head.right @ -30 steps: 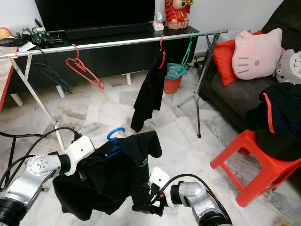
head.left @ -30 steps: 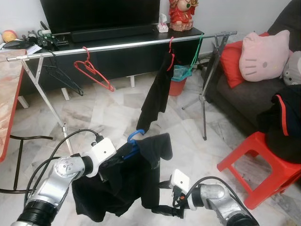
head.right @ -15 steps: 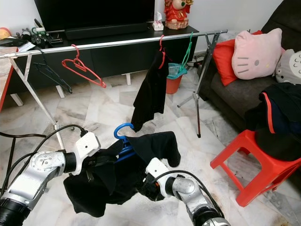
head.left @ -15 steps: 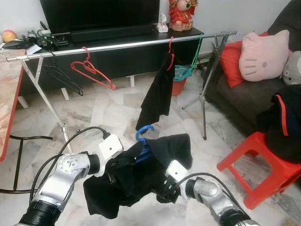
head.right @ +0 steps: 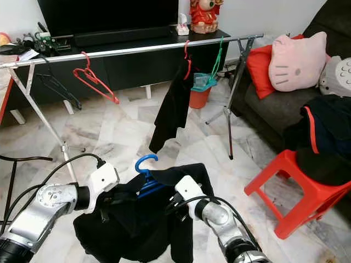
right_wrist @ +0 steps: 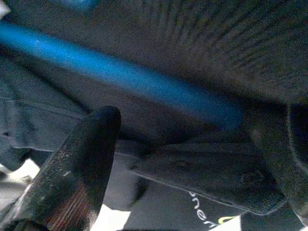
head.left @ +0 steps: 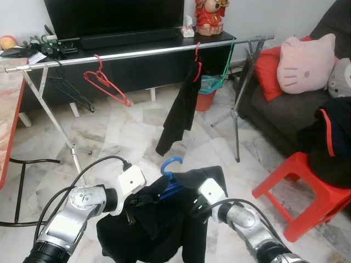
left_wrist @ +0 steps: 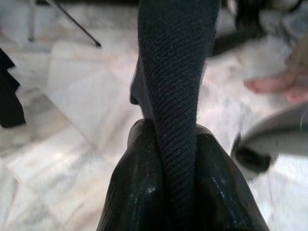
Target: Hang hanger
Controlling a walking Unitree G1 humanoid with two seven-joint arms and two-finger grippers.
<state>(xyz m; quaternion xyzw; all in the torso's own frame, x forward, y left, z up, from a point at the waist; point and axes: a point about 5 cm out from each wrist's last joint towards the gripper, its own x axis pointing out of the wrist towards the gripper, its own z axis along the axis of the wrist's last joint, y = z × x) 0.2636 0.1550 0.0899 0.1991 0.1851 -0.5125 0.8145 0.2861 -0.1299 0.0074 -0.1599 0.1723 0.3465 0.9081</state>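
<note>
A blue hanger [head.left: 171, 165] with a black garment [head.left: 159, 233] draped over it hangs low between my two arms. My left gripper [head.left: 141, 200] grips the garment's left side; the left wrist view has its fingers [left_wrist: 139, 192] shut on a strip of black cloth [left_wrist: 175, 72]. At the right shoulder of the hanger is my right gripper [head.left: 193, 209]; in the right wrist view its fingers [right_wrist: 86, 163] stand apart, with the blue bar [right_wrist: 125, 79] crossing beyond them. The silver clothes rail [head.left: 142, 53] runs across farther ahead.
On the rail hang a red hanger [head.left: 104, 82], a black hanger [head.left: 71, 92], a black garment on a red hanger [head.left: 178, 109] and a green hanger [head.left: 227, 60]. A red stool [head.left: 307, 192] and a sofa [head.left: 279, 115] stand right, a table edge [head.left: 8, 126] left. A person's foot [left_wrist: 269, 86] is nearby.
My right gripper has moved from the garment's lower hem to the hanger's right shoulder. The hanger and garment sit slightly more centred, and the cloth now drapes straight down.
</note>
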